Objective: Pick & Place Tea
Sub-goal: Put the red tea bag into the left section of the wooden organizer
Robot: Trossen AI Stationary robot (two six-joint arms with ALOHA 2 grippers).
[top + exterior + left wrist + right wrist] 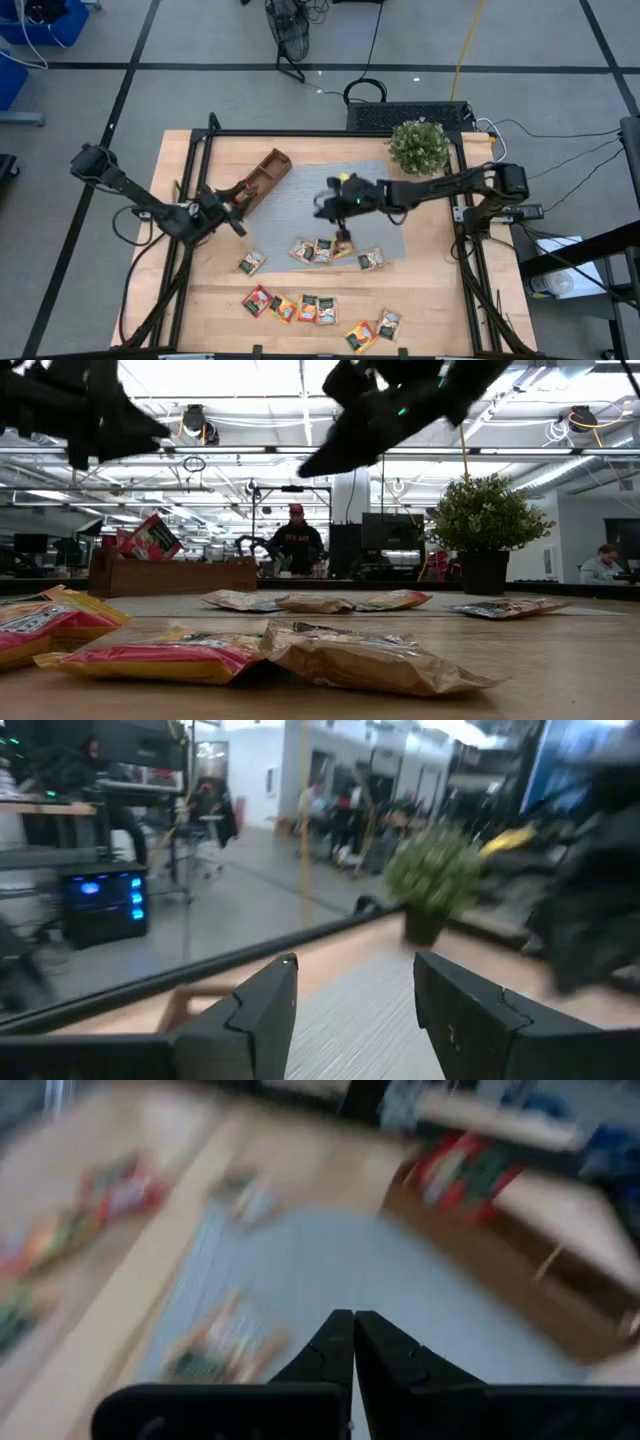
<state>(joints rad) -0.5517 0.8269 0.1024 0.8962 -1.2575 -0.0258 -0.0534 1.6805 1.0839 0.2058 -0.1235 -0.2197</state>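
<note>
Barely begun: red sachet (152,538) upright in wooden tray (262,178), left claw (236,195) apart beside it, right claw (345,224) together and empty over grey mat (300,205), remaining sachets (318,309) scattered across table (440,300).

Wooden table (420,310): grey mat (300,205), wooden tray (266,176), potted plant (419,146), scattered tea sachets (300,307).

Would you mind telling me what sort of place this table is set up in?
Most likely a robotics lab or open workshop. The low view shows exposed ceiling lights and a person at workstations behind the table; the high view shows cables across a grey floor.
</note>
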